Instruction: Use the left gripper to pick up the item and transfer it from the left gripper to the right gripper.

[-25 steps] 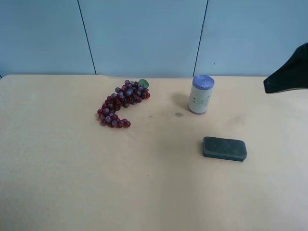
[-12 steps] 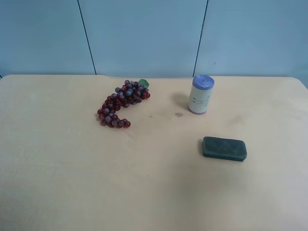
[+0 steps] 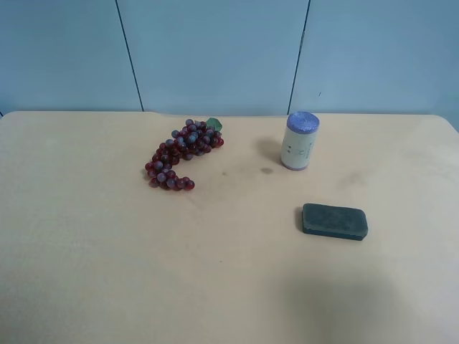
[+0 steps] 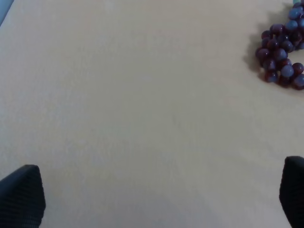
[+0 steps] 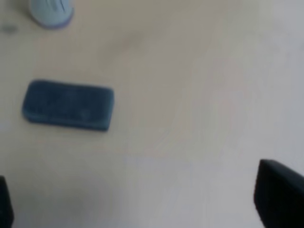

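Observation:
The item, a flat dark green block [image 3: 335, 221], lies on the table at the exterior high view's right, in front of the white can. It also shows in the right wrist view [image 5: 68, 105], well apart from my right gripper [image 5: 142, 202], whose fingertips [image 5: 278, 194] stand wide apart, open and empty, above bare table. My left gripper [image 4: 156, 190] is open and empty, its fingertips [image 4: 21, 194] wide apart over bare table, with the grape bunch [image 4: 282, 52] off to one side. The item is not in the left wrist view. Neither arm shows in the exterior high view.
A red-purple grape bunch [image 3: 181, 155] with a green leaf lies at centre left of the wooden table [image 3: 107, 251]. A white can with a purple lid [image 3: 300, 140] stands upright behind the item; it also shows in the right wrist view [image 5: 51, 12]. A blue-grey wall runs behind.
The black arm tip that showed at the exterior high view's right edge one second ago has left the view. The objects have not moved.

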Tool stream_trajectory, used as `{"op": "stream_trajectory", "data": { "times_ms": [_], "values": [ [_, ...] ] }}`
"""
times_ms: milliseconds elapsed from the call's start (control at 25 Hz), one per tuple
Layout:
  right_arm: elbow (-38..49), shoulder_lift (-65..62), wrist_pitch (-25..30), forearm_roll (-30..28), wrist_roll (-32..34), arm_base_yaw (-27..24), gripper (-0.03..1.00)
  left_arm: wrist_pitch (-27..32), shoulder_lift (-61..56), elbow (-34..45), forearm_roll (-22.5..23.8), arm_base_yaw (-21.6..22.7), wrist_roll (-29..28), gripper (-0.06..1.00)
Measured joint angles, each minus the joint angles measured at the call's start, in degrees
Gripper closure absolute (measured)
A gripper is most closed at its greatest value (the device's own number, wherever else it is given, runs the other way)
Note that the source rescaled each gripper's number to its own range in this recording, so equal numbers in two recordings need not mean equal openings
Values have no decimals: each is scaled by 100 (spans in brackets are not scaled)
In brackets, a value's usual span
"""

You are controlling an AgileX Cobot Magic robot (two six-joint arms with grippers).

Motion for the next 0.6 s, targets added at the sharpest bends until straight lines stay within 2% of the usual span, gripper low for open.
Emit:
{"op": "stream_trajectory", "data": {
  "times_ms": [240,600],
  "values": [
    [16,-633,-19,0,12,0,-3,0,0,0,0,0,0,-6],
    [16,-648,-19,1,17,0,-3,0,0,0,0,0,0,-6]
  ]
}}
